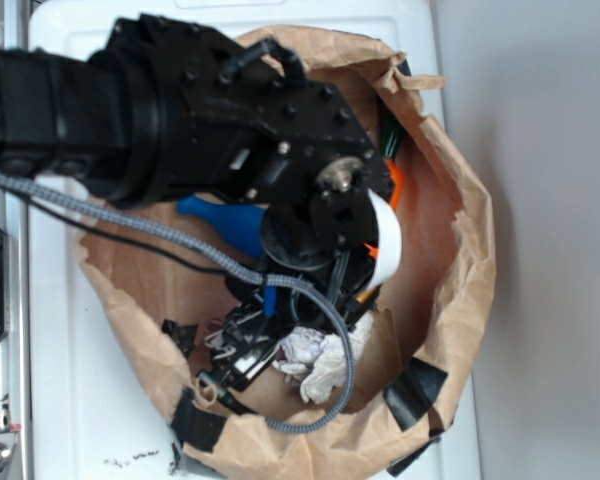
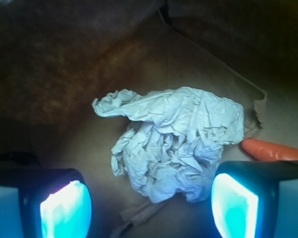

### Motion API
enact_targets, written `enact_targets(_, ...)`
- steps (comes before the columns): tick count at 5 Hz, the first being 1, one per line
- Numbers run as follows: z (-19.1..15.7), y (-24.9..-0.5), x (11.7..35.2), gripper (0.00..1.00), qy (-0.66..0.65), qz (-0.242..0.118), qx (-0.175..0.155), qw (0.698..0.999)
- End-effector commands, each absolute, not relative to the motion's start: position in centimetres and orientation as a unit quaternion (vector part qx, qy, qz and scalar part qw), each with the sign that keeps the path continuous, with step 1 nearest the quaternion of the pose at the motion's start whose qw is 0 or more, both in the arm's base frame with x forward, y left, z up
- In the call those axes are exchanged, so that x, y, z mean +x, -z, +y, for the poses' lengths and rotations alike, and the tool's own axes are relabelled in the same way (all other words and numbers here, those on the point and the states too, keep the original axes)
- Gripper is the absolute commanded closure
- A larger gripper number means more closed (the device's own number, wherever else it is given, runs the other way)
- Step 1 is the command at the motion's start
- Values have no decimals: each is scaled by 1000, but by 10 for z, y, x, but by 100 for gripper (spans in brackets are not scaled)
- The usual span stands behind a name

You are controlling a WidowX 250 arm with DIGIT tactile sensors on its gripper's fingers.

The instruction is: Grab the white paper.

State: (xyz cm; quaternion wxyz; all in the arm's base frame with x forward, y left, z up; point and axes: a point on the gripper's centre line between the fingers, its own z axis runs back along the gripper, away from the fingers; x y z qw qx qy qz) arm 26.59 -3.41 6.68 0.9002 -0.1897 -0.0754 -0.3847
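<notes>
Hand [image 2: 149,203] released, poised over white paper [image 2: 176,141] on the floor of the brown paper bag [image 1: 450,180].

Item: one white paper, a crumpled lump lying between the two blue-lit fingers [image 2: 64,210] in the wrist view, with no contact yet visible. It is probably very light, soft and springy; it should crush under pressure rather than slip, with little risk of damage. Best hold is judged to be across the thick central bulk, not the thin flap that trails to the upper left. Also counted: one orange carrot [image 2: 273,148], its tip just beside the paper's right edge; one blue object [image 1: 220,218], partly hidden by the arm; one bag, patched with black tape [image 1: 415,390], resting on a white tabletop [image 1: 55,400].
</notes>
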Motion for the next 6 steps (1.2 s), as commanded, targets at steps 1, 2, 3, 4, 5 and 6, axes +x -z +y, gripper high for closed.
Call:
enact_targets(1, -68, -78, 252, 0, 389, -105, -160, 901)
enact_targets(2, -82, -65, 242, 0, 390, -112, -153, 901)
enact_targets(3, -96, -50, 240, 0, 386, -125, -126, 905)
enact_targets(4, -102, -50, 242, 0, 381, -136, -121, 907)
enact_targets(5, -100, -63, 244, 0, 368, -152, -122, 909)
enact_targets(6, -95, -68, 250, 0, 355, -161, -120, 913)
